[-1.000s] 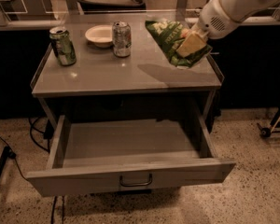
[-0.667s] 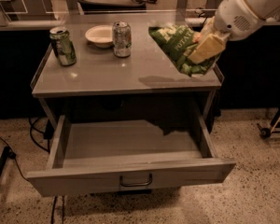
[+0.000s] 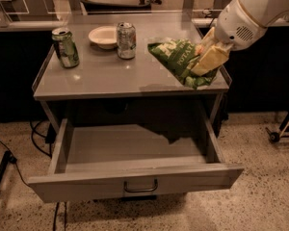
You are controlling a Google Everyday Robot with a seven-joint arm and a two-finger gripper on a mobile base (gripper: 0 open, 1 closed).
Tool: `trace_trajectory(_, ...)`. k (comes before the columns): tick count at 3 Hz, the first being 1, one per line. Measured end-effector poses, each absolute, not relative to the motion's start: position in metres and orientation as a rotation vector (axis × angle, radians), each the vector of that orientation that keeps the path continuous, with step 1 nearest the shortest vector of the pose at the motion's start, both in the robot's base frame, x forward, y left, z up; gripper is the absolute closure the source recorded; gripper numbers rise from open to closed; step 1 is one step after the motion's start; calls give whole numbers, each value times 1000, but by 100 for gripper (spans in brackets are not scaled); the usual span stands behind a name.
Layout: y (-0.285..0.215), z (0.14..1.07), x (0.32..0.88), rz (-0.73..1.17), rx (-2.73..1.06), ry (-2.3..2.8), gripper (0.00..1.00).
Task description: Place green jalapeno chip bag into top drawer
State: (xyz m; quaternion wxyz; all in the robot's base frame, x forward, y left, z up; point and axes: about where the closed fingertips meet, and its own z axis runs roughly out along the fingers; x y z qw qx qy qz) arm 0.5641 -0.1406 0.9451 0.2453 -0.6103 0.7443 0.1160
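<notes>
The bag [image 3: 176, 57], crinkled green foil with lighter patches, hangs tilted over the table [image 3: 101, 73] at the 3 o'clock edge of its top. Its lower tip points down toward the front right corner, and its shadow lies on the top at the bag's 7 o'clock. Its white lettering shows something like "POTAT"; the rest cannot be read. The gripper [image 3: 207, 61] comes in from 2 o'clock on a white arm [image 3: 253, 11], its pale yellow fingers [image 3: 213, 57] clamped on the bag's right side. At the bag's 7 o'clock, under the table top, the drawer [image 3: 86, 184] stands pulled well out. Its grey front panel carries a small dark handle [image 3: 140, 187] at centre, and a shadow lies across the back of its floor. On the table top, at the bag's 10 o'clock, stands an upright silver can [image 3: 126, 41]. Just beside it, at its 9 o'clock, is a shallow white bowl [image 3: 103, 36]. A green can [image 3: 65, 47] stands upright near the table's 9 o'clock edge. Neither can's label is legible.
</notes>
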Motion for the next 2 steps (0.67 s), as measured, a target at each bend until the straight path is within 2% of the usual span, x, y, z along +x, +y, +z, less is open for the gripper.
trace_trajectory(2,-125,881,529,323,-1810,1953,100)
